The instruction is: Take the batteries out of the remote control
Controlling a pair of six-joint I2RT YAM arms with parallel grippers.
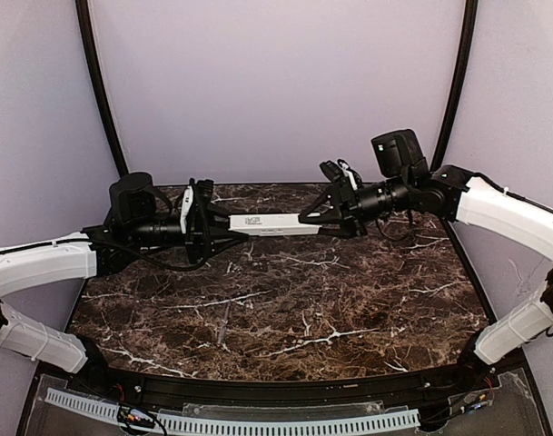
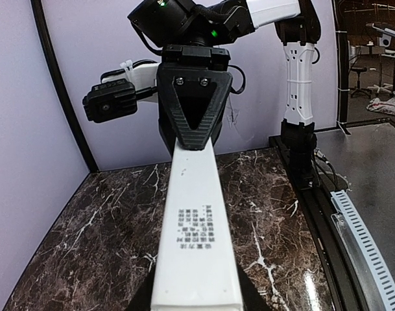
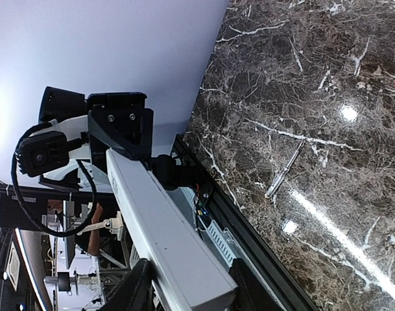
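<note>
The remote control (image 1: 267, 223) is a long white bar held level in the air above the back of the marble table (image 1: 285, 309), printed label up (image 2: 196, 227). My left gripper (image 1: 223, 224) is shut on its left end, with dark fingers (image 2: 140, 299) at both sides. My right gripper (image 1: 311, 218) clasps the right end (image 3: 184, 285), a finger against each side; its ribbed finger (image 2: 192, 110) covers the bar's far tip. A slim grey stick, apparently a pen or screwdriver (image 3: 285, 170), lies on the table (image 1: 224, 324). No open compartment shows.
Purple walls and two black curved posts (image 1: 102, 91) close in the back and sides. A black rail and a white slotted cable duct (image 1: 258, 423) run along the near edge. My right arm's white links (image 1: 521, 218) stand at the right edge.
</note>
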